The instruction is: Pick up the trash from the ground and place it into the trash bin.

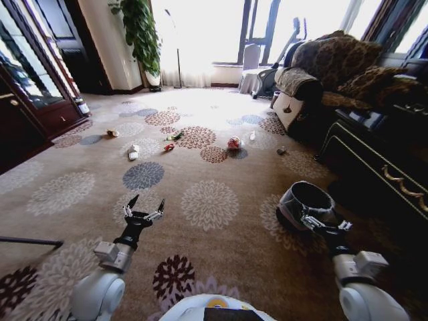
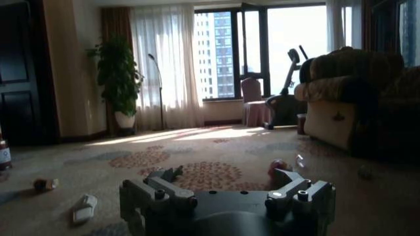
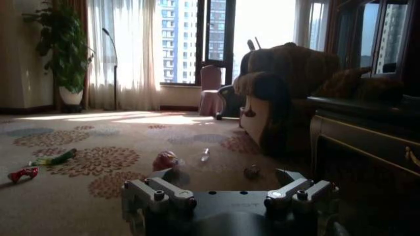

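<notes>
- A small brown bottle-like item [image 1: 112,133] lies farthest left on the flowered carpet [image 1: 214,227], well ahead of the robot; the left wrist view shows it low near the floor [image 2: 45,184]
- The flat beige-white slipper-shaped piece [image 1: 134,152] rests just right of it, nearer the robot, beside a pale carpet flower; the left wrist view catches it too [image 2: 84,207]
- The left gripper [image 1: 144,208] hovers well above the carpet near the robot's front, its fingers spread wide with nothing between them, well short of the litter
- A tiny red bit [image 1: 169,147] and a green bit [image 1: 175,136] lie close together past the slipper piece; in the right wrist view the red one [image 3: 23,174] sits nearer than the green one [image 3: 56,158]
- The crumpled red-pink wrapper [image 1: 233,142] sits further right on a dark flower, with a small pale scrap [image 1: 252,136] just beyond it
- A small grey lump [image 1: 281,150] lies near the sofa [image 1: 321,73]
- The trash bin [image 1: 306,204], pale outside and black inside, stands upright on the carpet at the right, well apart from all the trash
- The right gripper [image 1: 324,225] is at the bin's near rim; it is open and does not grip the rim
</notes>
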### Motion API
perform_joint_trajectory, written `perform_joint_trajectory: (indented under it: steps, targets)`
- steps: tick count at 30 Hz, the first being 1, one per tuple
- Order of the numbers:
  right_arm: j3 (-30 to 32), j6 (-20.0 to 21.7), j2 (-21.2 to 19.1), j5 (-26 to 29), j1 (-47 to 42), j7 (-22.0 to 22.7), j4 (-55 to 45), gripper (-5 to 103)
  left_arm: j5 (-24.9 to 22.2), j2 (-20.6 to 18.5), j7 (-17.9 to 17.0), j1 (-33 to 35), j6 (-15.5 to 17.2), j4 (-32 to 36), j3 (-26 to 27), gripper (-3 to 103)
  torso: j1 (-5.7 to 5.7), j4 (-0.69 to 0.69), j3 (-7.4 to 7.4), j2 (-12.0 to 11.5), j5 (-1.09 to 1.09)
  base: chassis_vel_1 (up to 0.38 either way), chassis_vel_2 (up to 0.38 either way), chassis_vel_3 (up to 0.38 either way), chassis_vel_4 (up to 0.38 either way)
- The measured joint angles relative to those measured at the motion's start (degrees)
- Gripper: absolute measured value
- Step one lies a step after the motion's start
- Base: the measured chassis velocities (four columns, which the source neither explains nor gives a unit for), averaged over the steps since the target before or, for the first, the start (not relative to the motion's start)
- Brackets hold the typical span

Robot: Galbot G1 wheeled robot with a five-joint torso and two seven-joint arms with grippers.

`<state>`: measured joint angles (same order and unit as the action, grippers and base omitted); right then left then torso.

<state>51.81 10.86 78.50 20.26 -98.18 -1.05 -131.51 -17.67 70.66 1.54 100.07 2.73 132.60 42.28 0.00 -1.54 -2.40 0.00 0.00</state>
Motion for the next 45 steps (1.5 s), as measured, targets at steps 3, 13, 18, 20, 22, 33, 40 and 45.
perform_joint_trajectory:
  steps: [3,13,18,20,22,33,40,45]
  targets:
    - [-0.33,-0.01,0.09,-0.49,0.09,0.00,-0.04,100,0.36,0.03,0.16,-0.01,-0.08,-0.11,-0.09,100,0.00,0.00,0.00,0.00,0.00,-0.131,0.132,0.132,-0.124]
    - [-1.54,0.31,0.17,-1.31,0.43,0.00,-0.81,100,0.97,0.26,0.16,0.09,-0.58,-0.66,-0.04,100,0.01,0.00,-0.02,0.00,0.00,-0.164,0.138,0.163,-0.171]
    - [-2.07,0.42,0.17,-1.60,0.50,0.00,-1.28,100,1.39,0.58,0.09,0.65,-1.47,-0.73,0.04,100,0.00,-0.01,-0.01,0.00,0.00,-0.142,0.100,0.071,-0.147]
    - [-2.33,0.47,0.27,-1.72,0.50,0.00,-1.57,100,1.45,0.66,0.06,0.86,-1.75,-0.73,0.09,100,0.00,-0.01,0.00,0.00,0.00,-0.147,0.043,0.048,-0.146]
    - [-2.53,0.51,0.43,-1.89,0.42,0.00,-1.87,100,1.49,0.76,0.06,1.06,-2.03,-0.73,0.22,100,0.00,0.00,0.00,0.00,0.00,-0.168,0.041,0.053,-0.188]
    - [-2.69,0.44,0.80,-2.03,0.25,0.00,-2.04,100,2.01,1.24,0.06,1.13,-2.29,-0.26,0.22,100,0.00,0.00,-0.01,0.00,0.00,-0.212,0.035,0.034,-0.225]
    - [-2.68,-0.05,1.20,-2.11,0.20,0.00,-1.34,100,2.35,1.29,0.11,1.14,-2.29,-0.11,0.22,100,0.01,0.00,0.00,0.00,0.00,-0.234,-0.007,-0.018,-0.247]
    - [-2.64,-0.71,1.01,-2.10,0.23,0.00,-0.81,100,2.85,1.68,0.14,1.18,-2.31,-0.11,-0.07,100,0.00,0.00,-0.01,0.00,0.01,-0.219,-0.017,-0.017,-0.233]
